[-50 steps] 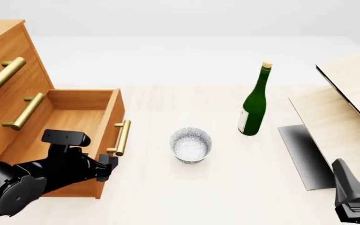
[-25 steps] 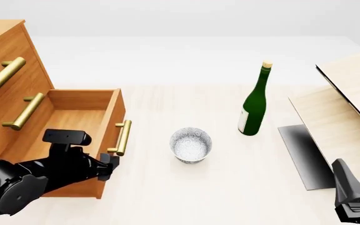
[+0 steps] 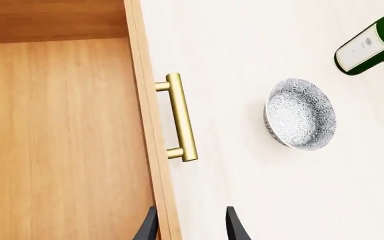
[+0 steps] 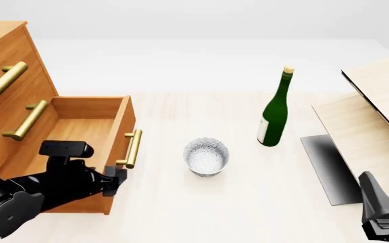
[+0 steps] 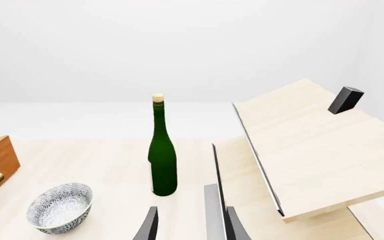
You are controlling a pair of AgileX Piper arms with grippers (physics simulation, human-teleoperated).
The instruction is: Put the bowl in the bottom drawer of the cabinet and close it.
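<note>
Though the bottle (image 3: pixel 369 46) is labelled, nothing reads legibly.

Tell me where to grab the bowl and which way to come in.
Take the bowl by its rim, coming straight down with one finger inside and one outside the wall. It stands upright with its mouth open, clear of the green bottle and the bottom drawer, so probably any side works. The left gripper sits nearest, by the drawer's brass handle.
</note>
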